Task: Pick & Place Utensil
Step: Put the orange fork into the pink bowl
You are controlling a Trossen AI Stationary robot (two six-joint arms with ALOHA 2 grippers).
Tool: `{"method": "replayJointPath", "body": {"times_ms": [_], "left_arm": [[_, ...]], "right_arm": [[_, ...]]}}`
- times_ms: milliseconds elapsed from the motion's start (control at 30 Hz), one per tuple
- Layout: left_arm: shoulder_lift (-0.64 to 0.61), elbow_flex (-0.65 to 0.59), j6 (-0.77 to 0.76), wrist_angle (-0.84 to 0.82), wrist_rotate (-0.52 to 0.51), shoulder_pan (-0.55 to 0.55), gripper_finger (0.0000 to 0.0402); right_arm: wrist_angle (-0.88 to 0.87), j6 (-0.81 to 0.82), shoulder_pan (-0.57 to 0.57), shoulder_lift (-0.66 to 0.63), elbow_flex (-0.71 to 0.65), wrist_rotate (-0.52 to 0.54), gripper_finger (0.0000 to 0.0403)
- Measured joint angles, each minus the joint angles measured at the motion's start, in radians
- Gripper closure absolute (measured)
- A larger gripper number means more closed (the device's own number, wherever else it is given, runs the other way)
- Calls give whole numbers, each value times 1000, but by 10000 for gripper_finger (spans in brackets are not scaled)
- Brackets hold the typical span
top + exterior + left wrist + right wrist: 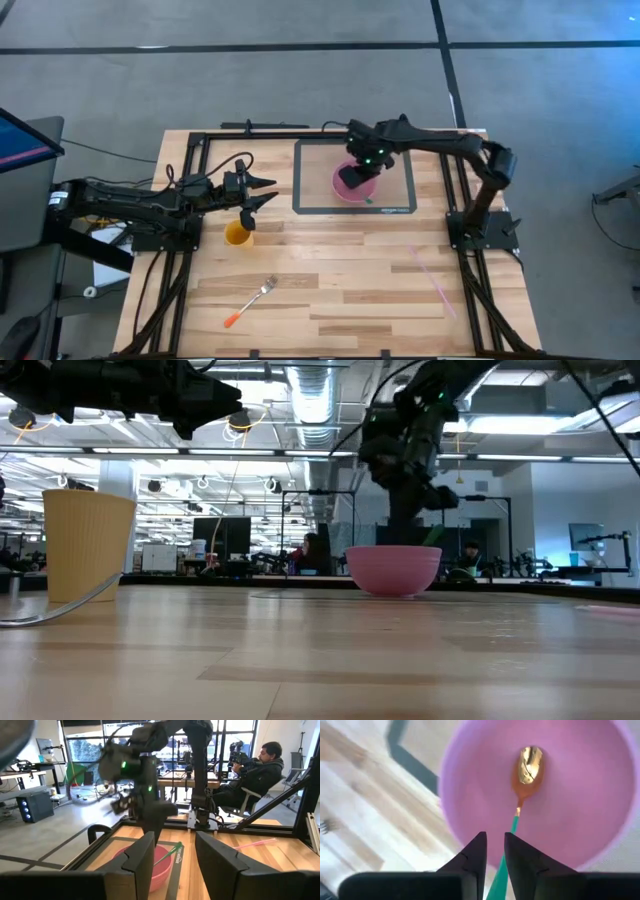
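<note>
A pink bowl (352, 186) stands on a grey mat (400, 175) at the far middle of the table. In it lies a spoon (529, 767) with a copper bowl and a green handle (170, 852). The handle leans on the pink bowl's rim. My right gripper (495, 842) hangs right above the bowl, pointing down, its fingers a narrow gap apart with nothing between them. The handle passes below them. My left gripper (265, 195) waits open at the left, above a yellow cup (238, 235). A fork (250, 300) with an orange handle lies near the front.
A black frame (200, 140) runs round the table's edges. A thin pink stick (435, 280) lies on the wood at the right. A person (255, 770) sits beyond the far edge. Bare wood lies between the cup, the fork and the mat.
</note>
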Motion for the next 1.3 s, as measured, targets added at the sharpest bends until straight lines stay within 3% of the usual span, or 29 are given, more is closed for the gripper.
{"method": "replayJointPath", "body": {"times_ms": [267,400,633,1000,1300], "left_arm": [[0,0,-3,0,0,0,257],[5,0,-89,0,2,0,257],[81,1,-159,-1,146,-27,257],[202,0,-211,110,118,-128,257],[276,63,-180,124,42,-230,257]], "right_arm": [[-8,-95,27,-212,0,38,341],[-24,-170,65,-335,0,59,341],[2,-239,185,-537,-57,198,341],[357,-219,274,-826,-446,230,342],[635,-215,322,-865,-709,230,342]]}}
